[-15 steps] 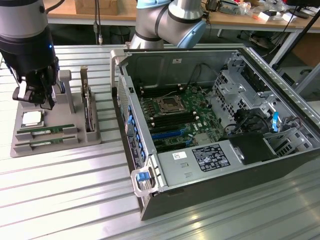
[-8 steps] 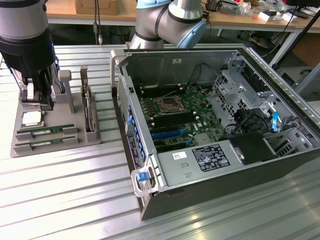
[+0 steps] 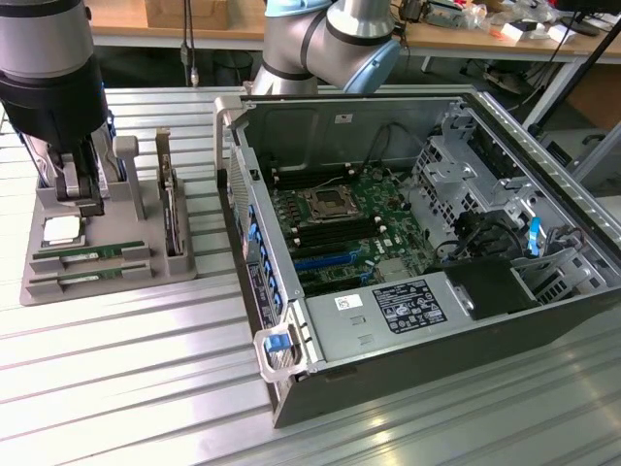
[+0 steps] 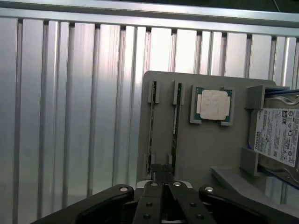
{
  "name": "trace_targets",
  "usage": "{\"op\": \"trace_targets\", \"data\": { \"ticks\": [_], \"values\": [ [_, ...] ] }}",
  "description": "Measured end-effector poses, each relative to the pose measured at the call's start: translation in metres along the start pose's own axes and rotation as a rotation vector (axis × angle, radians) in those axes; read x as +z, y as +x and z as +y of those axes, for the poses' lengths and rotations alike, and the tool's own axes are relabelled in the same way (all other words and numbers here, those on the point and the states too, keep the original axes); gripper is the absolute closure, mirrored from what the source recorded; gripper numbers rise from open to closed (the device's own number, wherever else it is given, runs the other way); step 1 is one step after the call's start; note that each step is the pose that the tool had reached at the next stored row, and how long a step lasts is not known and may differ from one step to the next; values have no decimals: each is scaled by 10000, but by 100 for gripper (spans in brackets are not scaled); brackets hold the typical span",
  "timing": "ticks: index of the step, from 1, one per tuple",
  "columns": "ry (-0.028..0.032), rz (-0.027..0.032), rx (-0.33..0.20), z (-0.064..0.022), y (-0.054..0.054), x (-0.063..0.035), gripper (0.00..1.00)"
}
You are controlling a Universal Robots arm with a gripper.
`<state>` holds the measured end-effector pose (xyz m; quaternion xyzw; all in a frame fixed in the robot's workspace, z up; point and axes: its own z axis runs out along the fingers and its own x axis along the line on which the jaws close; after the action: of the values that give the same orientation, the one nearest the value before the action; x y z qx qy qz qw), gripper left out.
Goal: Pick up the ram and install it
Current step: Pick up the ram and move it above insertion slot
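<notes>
Gripper (image 4: pixel 162 173) pinched fully shut, nothing in its grasp, hanging over the gray tray (image 4: pixel 205 154), ram (image 4: pixel 175 126) standing on edge in a tray slot, second stick (image 4: pixel 152 126) alongside, CPU (image 4: pixel 214 105) on the tray too, open computer case (image 3: pixel 417 243) beside the tray

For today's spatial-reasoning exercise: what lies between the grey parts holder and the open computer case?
A bare strip of ribbed metal table separates holder and case, seen in the exterior view.
</notes>
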<state>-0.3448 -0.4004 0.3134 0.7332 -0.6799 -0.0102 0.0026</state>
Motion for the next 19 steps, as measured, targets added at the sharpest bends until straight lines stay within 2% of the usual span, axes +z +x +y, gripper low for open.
{"op": "trace_targets", "data": {
  "ticks": [6, 7, 8, 13, 19],
  "values": [
    [-2, 4, -108, 0, 0, 0, 89],
    [-1, 4, -108, 0, 0, 1, 76],
    [-2, 4, -108, 0, 0, 1, 70],
    [0, 3, -108, 0, 0, 17, 70],
    [-1, 3, -109, -2, 2, 133, 70]
  ]
}}
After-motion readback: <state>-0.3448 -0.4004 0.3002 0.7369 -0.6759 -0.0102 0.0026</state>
